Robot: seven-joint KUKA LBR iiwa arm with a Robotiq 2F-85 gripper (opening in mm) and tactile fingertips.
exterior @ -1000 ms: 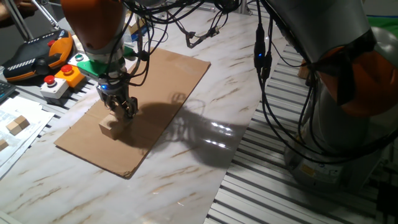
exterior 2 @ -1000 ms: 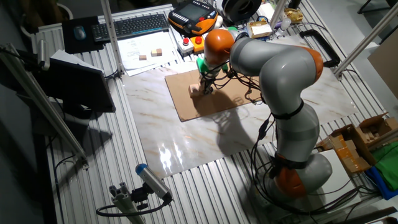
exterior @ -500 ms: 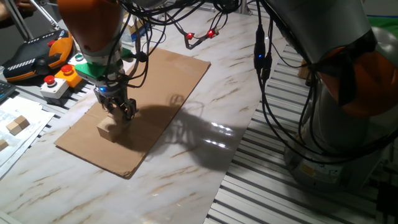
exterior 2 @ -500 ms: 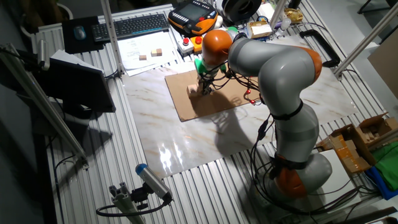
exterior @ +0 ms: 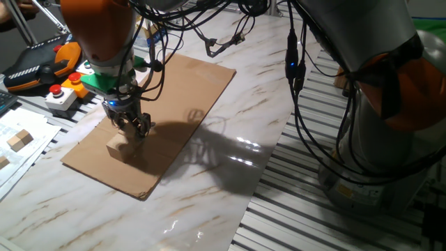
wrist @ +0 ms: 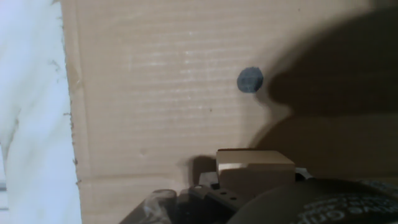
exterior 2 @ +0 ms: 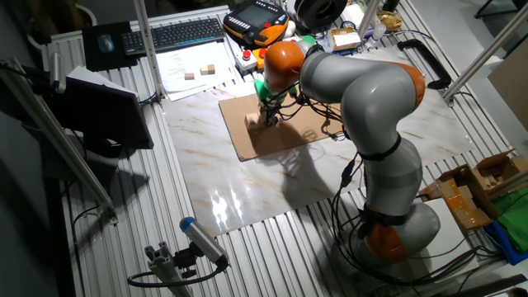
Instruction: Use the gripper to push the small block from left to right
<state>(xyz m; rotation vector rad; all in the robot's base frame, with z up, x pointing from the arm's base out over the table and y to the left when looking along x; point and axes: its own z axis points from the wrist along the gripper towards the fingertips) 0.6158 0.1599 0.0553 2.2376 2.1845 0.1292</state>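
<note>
Currently, view by view:

One fixed view, contact: the gripper [exterior: 132, 125] stands low over the cardboard sheet [exterior: 157, 125], and the small block [exterior: 118, 148] is held between its fingers.
One fixed view, risk: the fingers grip the block on two opposite sides, so I judge an off-centre shove could hardly spin it or let it slip past the fingers.
One fixed view, edge risk: the sheet's near edge lies not far beyond the block on the side away from the gripper; a push heading that way could send the block off onto the marble table [exterior: 209, 188].

Other fixed view, position: the gripper [exterior 2: 268, 115] is small here, with the block [exterior 2: 253, 120] between its fingers on the sheet's left part.
Other fixed view, limits: jaw opening is too small to read, as is any gap between block and fingers.

Hand view, block: the block [wrist: 254, 168] sits right against the dark fingers at the bottom edge, with a dark spot [wrist: 250, 79] farther ahead on the cardboard.
Hand view, jaws: only blurred dark parts show, so I cannot tell whether they stand wide or narrow.
Hand view, risk: fingers riding this low could snag the sheet and drag it, taking the block along instead of sliding it.
</note>
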